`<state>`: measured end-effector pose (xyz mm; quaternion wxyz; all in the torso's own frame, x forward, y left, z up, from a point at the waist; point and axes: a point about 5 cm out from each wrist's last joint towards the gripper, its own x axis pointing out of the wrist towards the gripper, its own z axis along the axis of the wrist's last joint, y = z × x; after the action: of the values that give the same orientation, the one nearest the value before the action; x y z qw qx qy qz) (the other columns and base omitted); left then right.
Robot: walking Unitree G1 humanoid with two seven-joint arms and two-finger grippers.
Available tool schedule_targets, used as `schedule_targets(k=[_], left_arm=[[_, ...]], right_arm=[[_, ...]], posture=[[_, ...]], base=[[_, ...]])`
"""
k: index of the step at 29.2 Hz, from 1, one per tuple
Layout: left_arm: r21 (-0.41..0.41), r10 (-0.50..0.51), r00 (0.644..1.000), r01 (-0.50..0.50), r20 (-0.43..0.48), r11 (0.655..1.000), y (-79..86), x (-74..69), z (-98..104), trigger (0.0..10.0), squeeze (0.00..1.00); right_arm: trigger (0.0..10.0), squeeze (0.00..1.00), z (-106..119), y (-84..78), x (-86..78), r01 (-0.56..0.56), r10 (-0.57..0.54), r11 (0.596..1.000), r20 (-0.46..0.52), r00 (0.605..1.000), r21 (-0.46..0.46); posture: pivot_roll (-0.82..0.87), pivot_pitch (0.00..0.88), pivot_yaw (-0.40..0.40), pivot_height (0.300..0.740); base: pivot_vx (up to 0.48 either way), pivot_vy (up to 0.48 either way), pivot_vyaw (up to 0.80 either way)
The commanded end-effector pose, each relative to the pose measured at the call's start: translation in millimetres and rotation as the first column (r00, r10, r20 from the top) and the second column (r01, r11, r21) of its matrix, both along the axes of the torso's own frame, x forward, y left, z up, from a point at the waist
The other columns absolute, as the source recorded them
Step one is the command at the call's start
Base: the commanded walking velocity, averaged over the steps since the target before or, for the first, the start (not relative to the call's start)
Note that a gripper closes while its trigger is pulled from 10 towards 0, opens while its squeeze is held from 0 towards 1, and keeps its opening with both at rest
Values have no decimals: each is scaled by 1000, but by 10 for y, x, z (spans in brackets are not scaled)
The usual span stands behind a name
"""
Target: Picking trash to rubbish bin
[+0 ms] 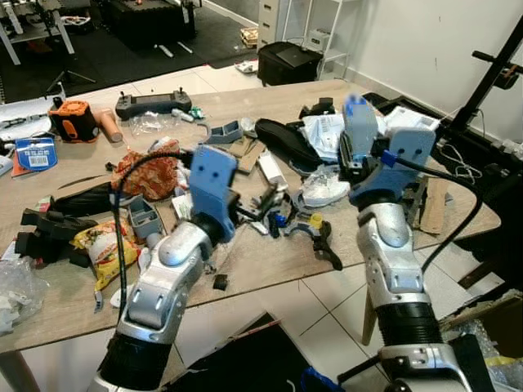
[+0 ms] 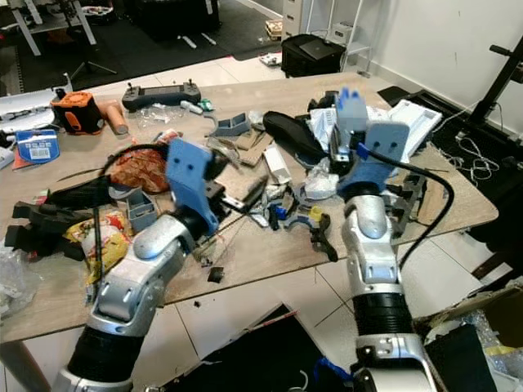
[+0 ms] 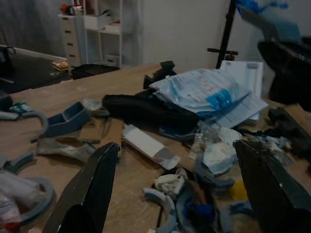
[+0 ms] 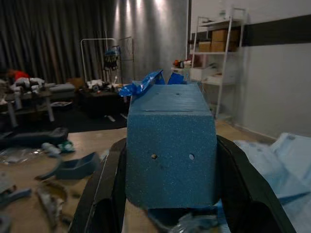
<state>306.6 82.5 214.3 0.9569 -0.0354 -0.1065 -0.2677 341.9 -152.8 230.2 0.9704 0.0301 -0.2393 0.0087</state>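
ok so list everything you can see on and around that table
table: 1, light wood, under all the clutter
blue block: 1, blue, clamped in the right pincer, held up over the table's right side
controller: 1, dark grey, far side of the table
orange tool: 1, orange and black, far left
red snack bag: 1, red-orange, left of centre
yellow snack bag: 1, yellow, near left edge
black pouch: 1, black, centre right
white packets: a pile, white and pale blue, far right of the table
black case: 1, black, on the floor beyond the table
left pincer: 1, black, open over the centre clutter
right pincer: 1, black, shut on the block
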Motion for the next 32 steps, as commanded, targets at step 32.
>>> schedule_targets(k=[32], left_arm=[[-58,94,995,-97,-46,994,49,46,-27,10000,0]], right_arm=[[10000,0,-158,-77,-110,38,-47,997,-133,990,-74]], posture=[[-10,143,-15,740]], base=[[0,0,-400]])
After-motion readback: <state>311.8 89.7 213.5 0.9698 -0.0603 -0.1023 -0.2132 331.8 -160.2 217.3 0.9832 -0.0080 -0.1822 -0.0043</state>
